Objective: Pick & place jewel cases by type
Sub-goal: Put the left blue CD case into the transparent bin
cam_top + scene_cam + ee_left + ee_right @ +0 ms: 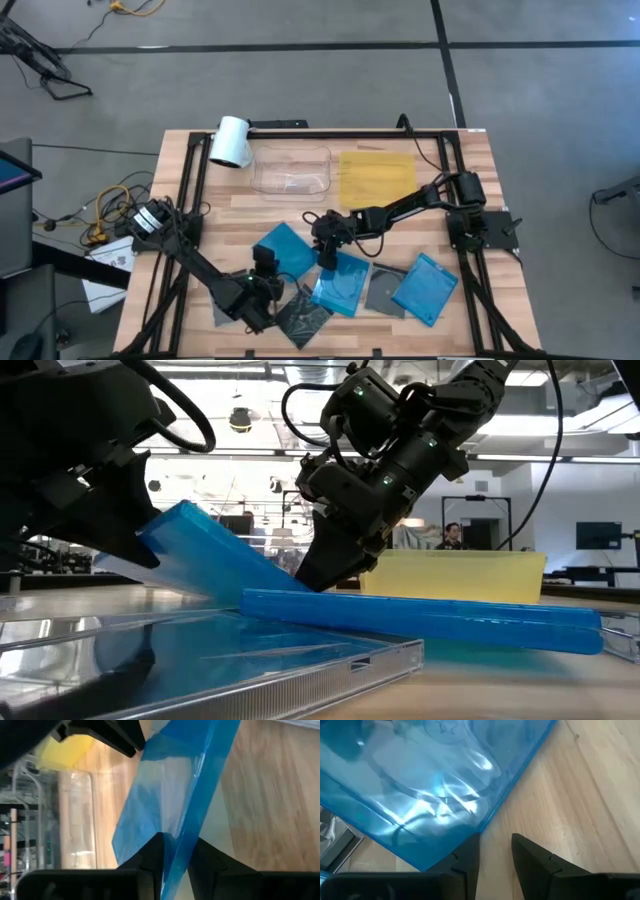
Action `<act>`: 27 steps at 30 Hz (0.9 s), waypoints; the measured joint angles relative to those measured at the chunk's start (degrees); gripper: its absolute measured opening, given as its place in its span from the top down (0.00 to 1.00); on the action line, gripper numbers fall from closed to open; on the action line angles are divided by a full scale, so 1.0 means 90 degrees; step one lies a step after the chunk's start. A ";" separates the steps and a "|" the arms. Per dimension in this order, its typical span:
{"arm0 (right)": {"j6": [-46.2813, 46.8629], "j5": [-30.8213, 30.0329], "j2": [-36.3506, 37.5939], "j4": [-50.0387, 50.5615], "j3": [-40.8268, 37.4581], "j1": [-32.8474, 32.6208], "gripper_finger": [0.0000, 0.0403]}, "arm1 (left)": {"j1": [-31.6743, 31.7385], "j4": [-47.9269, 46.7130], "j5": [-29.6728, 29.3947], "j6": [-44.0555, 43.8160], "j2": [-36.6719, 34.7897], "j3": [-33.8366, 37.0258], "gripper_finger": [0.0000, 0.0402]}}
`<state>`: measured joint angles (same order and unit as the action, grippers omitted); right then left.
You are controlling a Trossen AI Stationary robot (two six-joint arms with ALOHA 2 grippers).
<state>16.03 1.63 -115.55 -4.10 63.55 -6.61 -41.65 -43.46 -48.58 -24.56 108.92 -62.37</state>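
Your left gripper [175, 862] sits low at the near-left of the wooden table [470, 200], and its two dark fingers are pinched onto the edge of a bright translucent blue plastic jewel case [165, 795]. In the low view that blue case [200, 545] is tilted, one edge raised in the grip and the other down near the middle blue case [338, 285]. So you are in the pick step on a blue one, grip apparently just made.

Your right gripper [495, 852] hovers just beside the corner of that middle case [430, 785], fingers narrowly parted over bare wood and holding nothing.

The third blue case [427, 288] lies flat at the near right, with a grey-clear case holding a dark disc [384, 292] just beside it, and another grey-clear case [305, 320] in front of your left arm.

Next, I judge, you need to lift the tilted case clear of its neighbours, then carry it to the clear rectangular plastic tray [292, 172] or the flat yellow tray [377, 178]; which tray takes blue, I cannot tell. Watch for the thin edge slipping.
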 joint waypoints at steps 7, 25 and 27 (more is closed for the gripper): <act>-0.0019 -0.0081 0.0079 0.0050 0.0003 0.0041 0.74 | -0.0080 0.0007 -0.0209 -0.0012 0.0000 0.0000 0.85; -0.0282 -0.2467 0.1264 0.1540 -0.0009 -0.0337 0.74 | -0.0194 -0.0506 -0.0885 -0.0075 -0.0005 -0.0531 0.87; -0.0284 -0.2529 0.1372 0.1592 -0.0004 -0.0413 0.74 | -0.0201 -0.0601 -0.0946 -0.0047 -0.0005 -0.0668 0.87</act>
<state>13.47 -21.13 -103.20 10.23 63.51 -10.33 -43.46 -48.86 -57.09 -24.98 108.88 -68.38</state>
